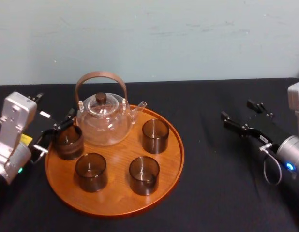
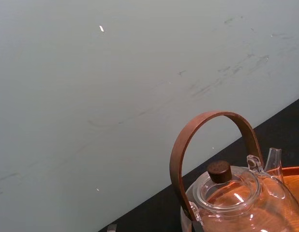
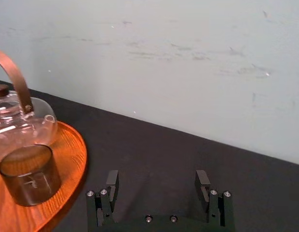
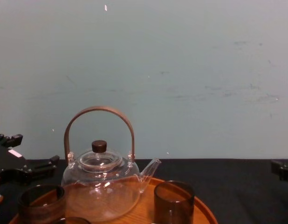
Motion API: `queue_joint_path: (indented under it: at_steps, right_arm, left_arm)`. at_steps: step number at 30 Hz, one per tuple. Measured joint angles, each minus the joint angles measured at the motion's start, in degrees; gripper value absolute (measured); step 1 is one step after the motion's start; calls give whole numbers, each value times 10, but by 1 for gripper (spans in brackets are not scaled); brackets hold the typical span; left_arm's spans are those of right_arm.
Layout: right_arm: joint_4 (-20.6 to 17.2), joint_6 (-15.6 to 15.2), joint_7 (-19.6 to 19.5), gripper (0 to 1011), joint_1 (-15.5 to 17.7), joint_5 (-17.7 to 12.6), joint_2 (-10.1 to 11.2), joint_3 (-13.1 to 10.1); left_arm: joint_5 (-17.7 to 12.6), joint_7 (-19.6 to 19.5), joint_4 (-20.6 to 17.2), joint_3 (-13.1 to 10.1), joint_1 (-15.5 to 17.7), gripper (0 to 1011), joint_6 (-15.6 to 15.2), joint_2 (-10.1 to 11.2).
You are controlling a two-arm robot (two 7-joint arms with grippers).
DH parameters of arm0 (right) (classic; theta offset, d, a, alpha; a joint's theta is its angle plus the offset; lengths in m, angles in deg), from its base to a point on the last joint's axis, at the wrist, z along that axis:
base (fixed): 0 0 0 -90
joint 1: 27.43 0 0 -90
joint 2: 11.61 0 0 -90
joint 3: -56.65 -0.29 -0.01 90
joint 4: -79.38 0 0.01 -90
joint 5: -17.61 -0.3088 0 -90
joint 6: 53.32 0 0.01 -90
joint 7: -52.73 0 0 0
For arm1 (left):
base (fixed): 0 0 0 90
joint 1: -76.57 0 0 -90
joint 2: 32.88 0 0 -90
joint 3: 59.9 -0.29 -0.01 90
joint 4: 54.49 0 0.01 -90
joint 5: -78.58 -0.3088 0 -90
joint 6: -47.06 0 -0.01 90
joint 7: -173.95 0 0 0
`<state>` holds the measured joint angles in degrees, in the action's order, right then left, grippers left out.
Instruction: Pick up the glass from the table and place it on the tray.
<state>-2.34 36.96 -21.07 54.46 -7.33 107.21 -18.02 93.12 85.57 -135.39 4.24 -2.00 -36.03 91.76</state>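
Scuffed pale teal wall [image 4: 181,70], evenly lit

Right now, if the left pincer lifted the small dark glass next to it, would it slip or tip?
Probably slippery: the glass by the left pincer looks smooth, straight-sided, with no handle. Likely rigid yet breakable, since it is thin and see-through. It looks squat and flat-based on the tray, so tipping seems unlikely.

Glass teapot [image 1: 103,123] (arched wooden handle)
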Motion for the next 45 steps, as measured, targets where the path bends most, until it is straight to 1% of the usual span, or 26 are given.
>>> queue_joint_path:
  at_steps: [8, 15, 45]
  right_arm:
    - [16, 0, -1, 1003, 1, 13, -14, -8]
    - [22, -5, 1, 1002, -1, 21, -23, -13]
    - [21, -5, 1, 1003, -2, 19, -21, -12]
  left_arm:
    - [0, 0, 0, 0, 0, 1001, 0, 0]
    - [0, 0, 0, 0, 0, 1001, 0, 0]
    - [0, 0, 0, 0, 0, 1001, 0, 0]
